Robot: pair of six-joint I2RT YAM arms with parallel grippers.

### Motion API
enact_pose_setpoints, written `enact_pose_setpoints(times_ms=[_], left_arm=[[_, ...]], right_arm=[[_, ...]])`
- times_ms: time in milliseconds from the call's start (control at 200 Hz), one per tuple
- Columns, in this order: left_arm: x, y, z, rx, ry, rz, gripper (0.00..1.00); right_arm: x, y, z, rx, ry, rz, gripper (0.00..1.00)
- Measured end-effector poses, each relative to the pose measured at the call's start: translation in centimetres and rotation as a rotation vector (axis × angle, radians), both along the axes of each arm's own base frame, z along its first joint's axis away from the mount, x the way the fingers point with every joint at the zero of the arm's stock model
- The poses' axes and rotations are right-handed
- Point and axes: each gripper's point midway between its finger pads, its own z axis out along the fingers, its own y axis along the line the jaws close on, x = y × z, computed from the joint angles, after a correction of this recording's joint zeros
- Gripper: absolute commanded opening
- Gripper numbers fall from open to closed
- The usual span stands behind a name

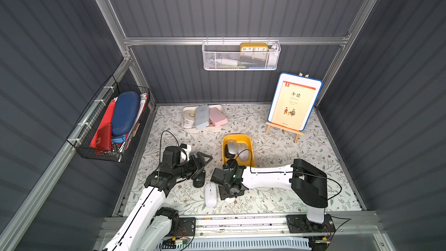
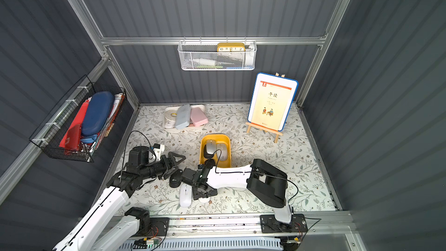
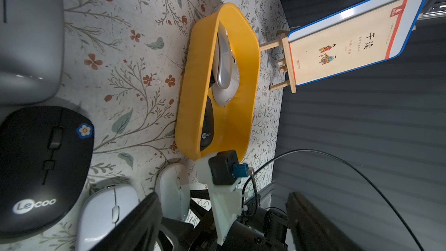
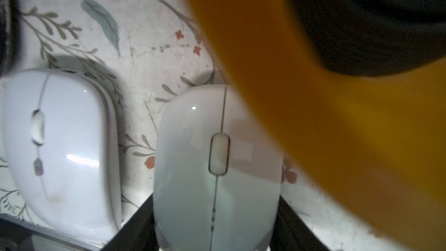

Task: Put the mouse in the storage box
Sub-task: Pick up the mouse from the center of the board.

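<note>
Jaws of my right gripper (image 4: 214, 213) reach down on either side of the pale mouse (image 4: 217, 165). Their dark fingers (image 4: 137, 228) lie against both its flanks as far as my wrist view shows, so I take it as pinched. My left gripper (image 1: 204, 164) hangs spread wide and empty near the black mouse (image 1: 199, 180).

On the flowered mat (image 1: 301, 177), the storage box (image 1: 237, 136) stands just beyond my right wrist, its near end close to the mouse I grip. Four mice already lie in it, with some bare floor at the near end. Beside my catch, but apart from it, lies a second white mouse (image 1: 210, 194).

I judge the step in hand to be the grasp itself, with the mouse not yet off the mat. Next I should lift straight up, high enough to clear the box's near wall. Then I carry the mouse over that bare floor and let go low, since the smooth shell may slip.
</note>
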Motion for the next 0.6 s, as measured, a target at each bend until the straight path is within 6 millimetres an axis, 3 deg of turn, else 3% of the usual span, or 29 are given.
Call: enact_pose_setpoints(times_ms=[350,470,600], left_arm=[[0.1,0.0,-0.3,0.003,0.012,0.0,0.85],[0.3,-0.1,-0.1,0.0,0.002,0.003,0.85],[0.4,0.0,-0.1,0.005,-0.001,0.011,0.85]], right_arm=[[-1.6,0.5,1.1,-0.028,-0.05,0.1,0.61],[-2.1,1.3,3.7,0.008,-0.093,0.148,0.61],[-1.1,1.5,8.5,0.083,-0.182,0.152,0.61]])
